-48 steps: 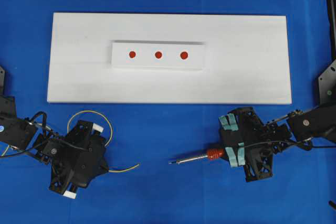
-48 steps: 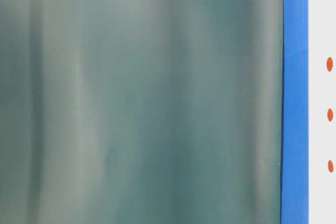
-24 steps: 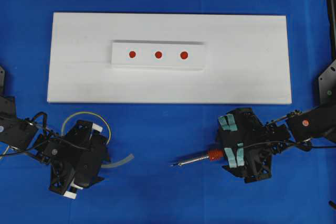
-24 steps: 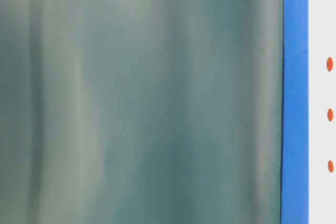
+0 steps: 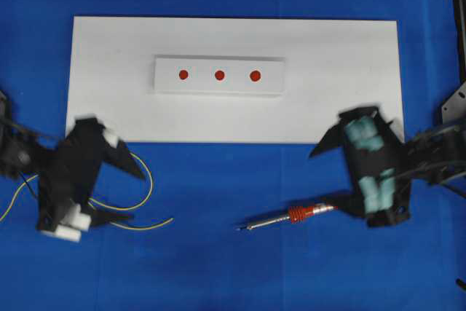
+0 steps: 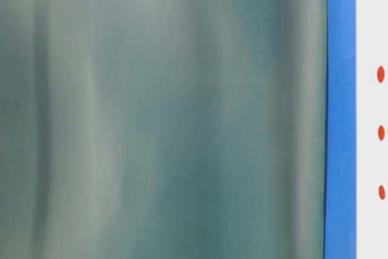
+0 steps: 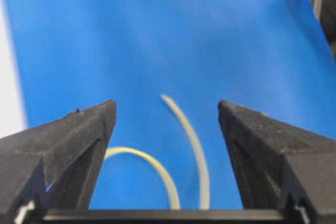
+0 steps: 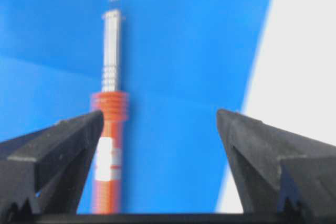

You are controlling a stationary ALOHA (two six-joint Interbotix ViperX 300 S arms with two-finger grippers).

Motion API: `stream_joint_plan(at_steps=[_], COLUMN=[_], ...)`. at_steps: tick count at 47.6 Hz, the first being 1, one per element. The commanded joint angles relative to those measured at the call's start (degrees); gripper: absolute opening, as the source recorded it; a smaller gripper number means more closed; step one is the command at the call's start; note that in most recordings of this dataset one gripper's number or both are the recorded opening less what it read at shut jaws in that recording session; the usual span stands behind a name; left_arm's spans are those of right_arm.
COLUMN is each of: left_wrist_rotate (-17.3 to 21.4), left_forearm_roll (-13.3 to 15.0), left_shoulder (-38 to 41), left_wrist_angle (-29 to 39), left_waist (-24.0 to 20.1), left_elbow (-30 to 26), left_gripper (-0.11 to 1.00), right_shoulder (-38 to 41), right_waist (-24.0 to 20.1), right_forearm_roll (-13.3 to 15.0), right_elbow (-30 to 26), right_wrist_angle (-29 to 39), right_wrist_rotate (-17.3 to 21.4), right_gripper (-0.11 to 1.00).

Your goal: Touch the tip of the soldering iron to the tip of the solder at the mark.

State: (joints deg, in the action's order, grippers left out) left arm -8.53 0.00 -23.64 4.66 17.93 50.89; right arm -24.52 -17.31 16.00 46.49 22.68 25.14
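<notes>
The soldering iron (image 5: 287, 215) lies flat on the blue cloth, with its dark point to the left and its orange-red handle (image 8: 109, 145) to the right. My right gripper (image 5: 329, 178) is open over the handle's end. The handle runs along the inside of one finger (image 8: 58, 150) and nothing grips it. The yellow-green solder (image 5: 148, 180) loops over the cloth at the left, its free end pointing right. My left gripper (image 5: 125, 190) is open over it, and two arcs of solder (image 7: 195, 145) lie loose between the fingers. Three red marks (image 5: 219, 75) sit on a raised white block.
A large white board (image 5: 328, 100) carries the block (image 5: 273, 85) and lies beyond both grippers. Blue cloth (image 5: 218, 267) covers the table. A blurred grey-green surface (image 6: 163, 113) fills most of the table-level view, leaving a blue strip and a white strip with the red marks (image 6: 381, 133) showing at its right edge.
Both grippers have opened and swung outward and toward the board. The soldering iron and the solder, held a second ago, now lie loose on the cloth.
</notes>
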Motion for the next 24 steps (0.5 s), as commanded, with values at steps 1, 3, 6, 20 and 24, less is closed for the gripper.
stream_joint_plan(at_steps=[1,3,6,20,24], left_wrist_rotate=[1.8,3.2,5.6,9.6,9.5], left_forearm_roll=[-0.1,-0.1,-0.1,-0.1,-0.1], left_shoulder=[-4.5,-6.2,-9.4,-23.7,-28.0], left_wrist_angle=[-0.1,-0.2,-0.2,-0.4,-0.5], left_waist=[-2.7,-4.1,-6.4,-11.7,-11.9], left_elbow=[0.2,0.6,1.8,8.5,11.3], left_gripper=[0.72,0.73,0.72,0.72,0.72], right_shoulder=[-4.6,-6.6,-9.6,-28.2,-33.0], right_waist=[2.0,3.3,5.0,7.6,7.6], right_forearm_roll=[3.3,4.5,5.9,6.7,6.3], right_elbow=[-0.8,-0.2,1.1,10.1,13.7], right_wrist_angle=[1.5,1.6,1.5,0.9,-0.3], right_wrist_rotate=[0.1,0.2,0.2,0.9,1.5], right_gripper=[0.82,0.82,0.82,0.82,0.82])
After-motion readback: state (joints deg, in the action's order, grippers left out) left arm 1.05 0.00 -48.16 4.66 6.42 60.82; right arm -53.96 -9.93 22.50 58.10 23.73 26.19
